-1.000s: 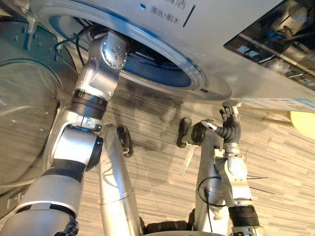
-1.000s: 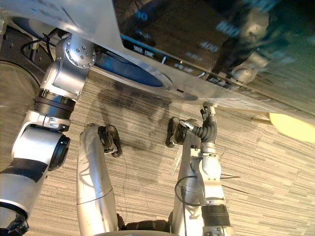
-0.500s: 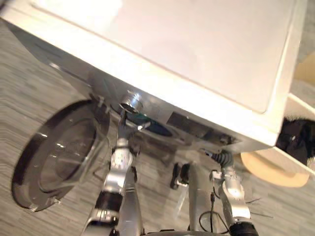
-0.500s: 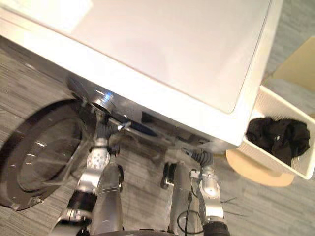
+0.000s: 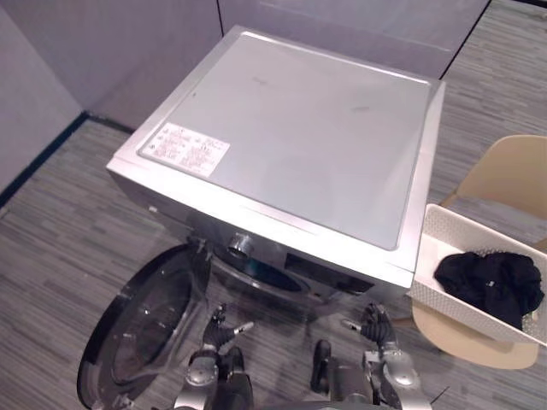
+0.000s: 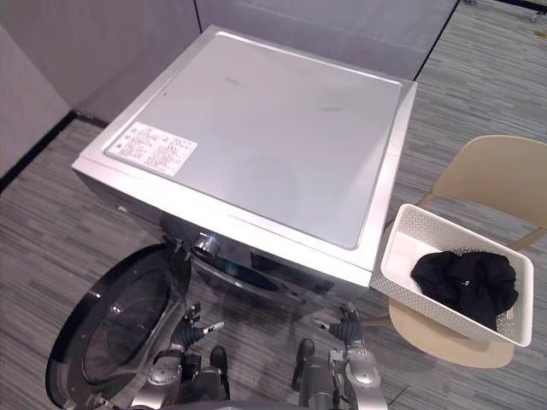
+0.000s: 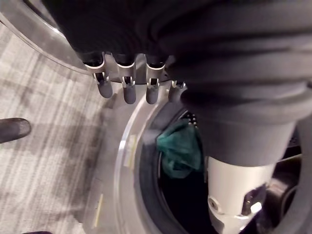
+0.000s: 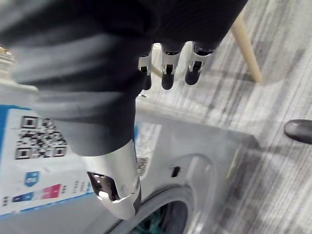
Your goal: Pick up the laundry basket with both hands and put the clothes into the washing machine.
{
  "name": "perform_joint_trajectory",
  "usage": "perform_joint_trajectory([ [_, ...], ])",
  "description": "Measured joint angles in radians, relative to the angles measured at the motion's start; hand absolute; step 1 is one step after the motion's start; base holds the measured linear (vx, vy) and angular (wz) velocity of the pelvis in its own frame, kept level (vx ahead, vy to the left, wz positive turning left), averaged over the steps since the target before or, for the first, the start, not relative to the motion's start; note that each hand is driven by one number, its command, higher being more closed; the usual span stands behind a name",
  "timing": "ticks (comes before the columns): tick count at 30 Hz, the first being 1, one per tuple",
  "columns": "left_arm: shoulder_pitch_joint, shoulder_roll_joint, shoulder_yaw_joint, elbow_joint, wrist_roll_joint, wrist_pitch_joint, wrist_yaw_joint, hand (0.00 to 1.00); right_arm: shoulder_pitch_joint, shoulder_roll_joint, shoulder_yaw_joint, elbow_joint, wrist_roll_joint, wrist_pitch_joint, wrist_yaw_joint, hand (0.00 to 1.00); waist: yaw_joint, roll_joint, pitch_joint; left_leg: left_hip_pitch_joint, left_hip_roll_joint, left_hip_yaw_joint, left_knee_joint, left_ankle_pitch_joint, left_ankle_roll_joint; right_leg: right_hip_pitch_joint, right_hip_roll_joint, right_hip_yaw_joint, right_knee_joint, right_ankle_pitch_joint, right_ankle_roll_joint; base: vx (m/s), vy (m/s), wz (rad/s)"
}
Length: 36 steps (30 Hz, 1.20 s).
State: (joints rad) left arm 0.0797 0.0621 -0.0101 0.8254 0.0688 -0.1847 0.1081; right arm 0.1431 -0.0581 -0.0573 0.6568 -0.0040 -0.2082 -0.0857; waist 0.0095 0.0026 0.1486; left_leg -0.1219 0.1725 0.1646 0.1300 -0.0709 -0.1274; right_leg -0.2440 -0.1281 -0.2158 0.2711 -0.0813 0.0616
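Head views: the whole scene has shifted over the last second, so the camera has drawn back and up; the things themselves have not moved. The washing machine (image 6: 273,128) is now seen from above, with its door (image 6: 111,333) swung open.

Left hand (image 5: 220,331): a second ago this arm reached up into the drum opening. The hand is now out and hangs low before it. In its wrist view the fingers (image 7: 129,92) are straight, slightly apart and hold nothing. A teal garment (image 7: 179,152) lies inside the drum, just past the fingertips.

Right hand (image 5: 373,325): still low before the machine's front panel, with fingers (image 8: 167,78) straight, apart and empty.

Laundry basket (image 6: 400,243): it stands on a chair (image 6: 496,171) beside the machine, well apart from both sets of fingers and off to the outer side of the right ones. Black clothes (image 6: 466,282) lie in it.

Reading: one garment appears loaded and the arm is clear of the drum. The black clothes are not yet in, so the task is probably only part done.
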Motion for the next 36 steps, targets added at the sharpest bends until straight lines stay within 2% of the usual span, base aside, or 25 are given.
perform_joint_trajectory([
  [5, 0.01, 0.005, 0.046, 0.091, -0.039, 0.001, -0.002, 0.0, -0.004, -0.011, -0.003, 0.093, 0.002, 0.0, 0.0, 0.0, -0.008, 0.014, -0.023, 0.084, -0.003, 0.0, -0.072, 0.019, 0.002, 0.125, 0.026, -0.008, -0.162, 0.07, 0.011, 0.06, 0.044, -0.02],
  [11, 0.017, 0.006, 0.044, 0.123, -0.04, 0.002, -0.021, 0.0, -0.039, -0.012, -0.003, 0.176, 0.032, 0.0, -0.002, 0.0, -0.001, 0.012, -0.023, 0.09, -0.022, 0.001, -0.047, 0.023, 0.004, 0.153, 0.03, 0.035, -0.228, 0.118, 0.016, 0.0, 0.029, -0.14],
  [13, 0.014, 0.0, 0.041, 0.125, -0.04, 0.001, -0.021, 0.0, -0.047, -0.018, -0.004, 0.184, 0.035, 0.0, -0.004, 0.0, 0.002, 0.014, -0.022, 0.088, -0.032, -0.039, -0.03, 0.022, 0.005, 0.151, 0.029, 0.068, -0.249, 0.139, 0.016, -0.05, -0.011, -0.47],
  [14, 0.006, -0.002, 0.039, 0.129, -0.039, 0.001, -0.022, 0.0, -0.051, -0.021, -0.005, 0.184, 0.043, 0.0, -0.004, 0.0, 0.0, 0.014, -0.023, 0.089, -0.033, -0.05, -0.028, 0.017, 0.009, 0.146, 0.033, 0.095, -0.264, 0.151, 0.019, -0.08, -0.007, -0.88],
  [15, 0.005, -0.007, 0.039, 0.13, -0.039, 0.001, -0.022, 0.0, -0.069, -0.028, -0.012, 0.184, 0.053, 0.0, -0.004, 0.0, 0.001, 0.02, -0.022, 0.091, -0.026, -0.035, -0.027, -0.023, 0.014, 0.114, 0.052, 0.159, -0.281, 0.174, 0.025, -0.09, 0.01, -0.87],
  [16, 0.005, -0.008, 0.039, 0.13, -0.039, 0.001, -0.022, 0.0, -0.071, -0.028, -0.014, 0.184, 0.054, 0.0, -0.004, 0.0, 0.002, 0.021, -0.022, 0.091, -0.025, -0.033, -0.027, -0.029, 0.015, 0.11, 0.054, 0.168, -0.282, 0.175, 0.027, -0.13, 0.045, -1.66],
  [18, -0.02, 0.004, 0.024, 0.161, -0.026, 0.005, -0.025, 0.0, -0.107, -0.024, -0.022, 0.179, 0.064, 0.001, -0.008, 0.0, 0.001, -0.015, -0.003, 0.086, -0.04, 0.103, 0.03, -0.102, 0.021, 0.033, 0.077, 0.353, -0.311, 0.23, 0.032, -0.12, 0.056, -2.08],
  [19, -0.025, 0.01, 0.019, 0.161, -0.024, 0.005, -0.026, 0.0, -0.109, -0.026, -0.021, 0.179, 0.064, 0.003, -0.008, 0.0, 0.0, -0.019, 0.0, 0.083, -0.039, 0.135, 0.051, -0.116, 0.026, 0.023, 0.077, 0.361, -0.319, 0.231, 0.029, -0.15, 0.035, -2.04],
  [20, -0.042, 0.01, 0.013, 0.165, -0.018, 0.006, -0.031, 0.0, -0.121, -0.03, -0.019, 0.18, 0.063, 0.013, -0.009, 0.0, -0.012, -0.004, 0.002, 0.066, -0.009, 0.223, 0.072, -0.137, 0.05, 0.007, 0.077, 0.281, -0.342, 0.186, -0.041, -0.11, -0.003, -2.06],
  [21, -0.062, 0.018, 0.01, 0.165, -0.015, 0.006, -0.035, 0.0, -0.138, -0.028, -0.012, 0.183, 0.063, 0.023, -0.019, 0.0, -0.017, 0.015, 0.011, 0.078, 0.039, 0.314, 0.091, -0.139, 0.044, -0.047, 0.068, 0.069, -0.265, 0.162, -0.094, -0.08, -0.009, -2.13],
  [22, -0.069, 0.029, 0.01, 0.165, -0.015, 0.006, -0.037, 0.0, -0.145, -0.027, -0.001, 0.182, 0.063, 0.023, -0.022, 0.0, -0.019, 0.01, 0.013, 0.086, 0.046, 0.351, 0.093, -0.141, 0.041, -0.066, 0.057, -0.032, -0.206, 0.147, -0.116, 0.07, -0.026, -2.28],
  [23, -0.087, 0.048, 0.005, 0.166, -0.007, 0.019, -0.039, 0.0, -0.148, -0.027, 0.016, 0.181, 0.063, 0.021, -0.023, 0.0, -0.026, -0.006, 0.007, 0.116, 0.044, 0.447, 0.109, -0.149, 0.029, -0.072, 0.017, -0.262, -0.123, 0.094, -0.209, 0.09, 0.005, -1.84],
  [24, -0.094, 0.053, 0.002, 0.165, -0.004, 0.022, -0.041, 0.0, -0.147, -0.029, 0.019, 0.182, 0.063, 0.022, -0.025, 0.0, -0.025, -0.004, 0.009, 0.131, 0.05, 0.482, 0.116, -0.15, 0.027, -0.069, -0.002, -0.352, -0.103, 0.081, -0.265, 0.13, -0.024, -2.39],
  [25, -0.094, 0.06, 0.003, 0.165, 0.007, 0.023, -0.041, 0.0, -0.154, -0.027, 0.029, 0.184, 0.063, 0.022, -0.027, 0.0, -0.023, 0.004, 0.01, 0.168, 0.064, 0.544, 0.121, -0.15, 0.027, -0.049, -0.023, -0.499, -0.081, 0.049, -0.352, 0.09, -0.07, -2.69],
  [26, -0.097, 0.068, 0.005, 0.164, 0.012, 0.022, -0.04, 0.0, -0.158, -0.027, 0.045, 0.184, 0.062, 0.021, -0.026, 0.0, -0.023, 0.009, 0.008, 0.217, 0.07, 0.606, 0.118, -0.151, 0.026, -0.019, -0.042, -0.637, -0.056, 0.016, -0.331, 0.11, -0.112, -2.79],
  [27, -0.097, 0.07, 0.005, 0.164, 0.012, 0.022, -0.04, 0.0, -0.161, -0.027, 0.052, 0.183, 0.062, 0.02, -0.025, 0.0, -0.02, 0.006, 0.008, 0.233, 0.069, 0.63, 0.117, -0.155, 0.019, -0.019, -0.047, -0.656, -0.042, 0.013, -0.312, 0.12, -0.153, -2.85],
  [28, -0.095, 0.073, 0.005, 0.164, 0.013, 0.021, -0.039, 0.0, -0.167, -0.028, 0.061, 0.181, 0.059, 0.02, -0.024, 0.0, -0.018, 0.007, 0.006, 0.266, 0.071, 0.665, 0.128, -0.176, -0.013, -0.032, -0.029, -0.631, -0.024, 0.019, -0.23, 0.12, -0.135, -2.56],
  [29, -0.096, 0.076, 0.005, 0.165, 0.013, 0.021, -0.037, 0.0, -0.175, -0.027, 0.067, 0.182, 0.052, 0.021, -0.024, 0.0, -0.017, 0.013, 0.008, 0.297, 0.094, 0.694, 0.162, -0.202, -0.051, -0.057, 0.007, -0.566, -0.008, 0.028, -0.197, 0.21, -0.164, -2.83],
  [30, -0.1, 0.079, 0.005, 0.167, 0.011, 0.021, -0.036, 0.0, -0.186, -0.026, 0.073, 0.182, 0.052, 0.021, -0.024, 0.0, -0.023, 0.017, 0.012, 0.302, 0.14, 0.693, 0.266, -0.214, -0.058, -0.066, 0.053, -0.502, -0.001, 0.021, -0.197, 0.28, -0.14, -2.38],
  [31, -0.102, 0.074, 0.005, 0.165, 0.01, 0.02, -0.036, 0.0, -0.18, -0.03, 0.074, 0.182, 0.053, 0.021, -0.024, 0.0, -0.026, 0.017, 0.012, 0.285, 0.189, 0.673, 0.406, -0.203, -0.039, -0.063, 0.091, -0.45, -0.013, 0.021, -0.197, 0.36, -0.152, -2.35],
  [32, -0.102, 0.06, 0.016, 0.166, -0.001, 0.009, -0.035, 0.0, -0.183, -0.035, 0.076, 0.185, 0.057, 0.021, -0.027, 0.0, -0.025, 0.031, 0.019, 0.214, 0.259, 0.555, 0.648, -0.179, 0.035, -0.037, 0.149, -0.374, -0.044, 0.022, -0.195, 0.31, -0.101, -1.85],
  [33, -0.102, 0.049, 0.017, 0.166, -0.006, 0.004, -0.035, 0.0, -0.188, -0.042, 0.076, 0.185, 0.065, 0.021, -0.029, 0.0, -0.025, 0.038, 0.025, 0.174, 0.266, 0.493, 0.729, -0.193, 0.044, -0.025, 0.168, -0.346, -0.054, 0.022, -0.196, 0.27, -0.066, -1.78],
  [34, -0.101, 0.028, 0.018, 0.167, -0.021, 0.002, -0.034, 0.0, -0.193, -0.053, 0.077, 0.187, 0.074, 0.021, -0.032, 0.0, -0.025, 0.045, 0.031, 0.108, 0.249, 0.388, 0.817, -0.222, 0.019, 0.001, 0.187, -0.311, -0.072, 0.023, -0.195, 0.28, 0.004, -1.51],
  [35, -0.094, 0.006, 0.017, 0.166, -0.035, 0.001, -0.033, 0.0, -0.194, -0.056, 0.076, 0.198, 0.083, 0.021, -0.044, 0.0, -0.02, 0.042, 0.034, 0.025, 0.182, 0.251, 0.834, -0.245, 0.008, 0.048, 0.2, -0.252, -0.097, 0.022, -0.197, 0.27, 0.03, -1.48],
  [36, -0.088, -0.001, 0.017, 0.165, -0.04, -0.001, -0.03, 0.0, -0.194, -0.054, 0.076, 0.2, 0.088, 0.021, -0.045, 0.0, -0.015, 0.039, 0.038, -0.01, 0.144, 0.199, 0.805, -0.248, 0.013, 0.073, 0.201, -0.223, -0.111, 0.022, -0.197, 0.22, 0.06, -1.25],
])
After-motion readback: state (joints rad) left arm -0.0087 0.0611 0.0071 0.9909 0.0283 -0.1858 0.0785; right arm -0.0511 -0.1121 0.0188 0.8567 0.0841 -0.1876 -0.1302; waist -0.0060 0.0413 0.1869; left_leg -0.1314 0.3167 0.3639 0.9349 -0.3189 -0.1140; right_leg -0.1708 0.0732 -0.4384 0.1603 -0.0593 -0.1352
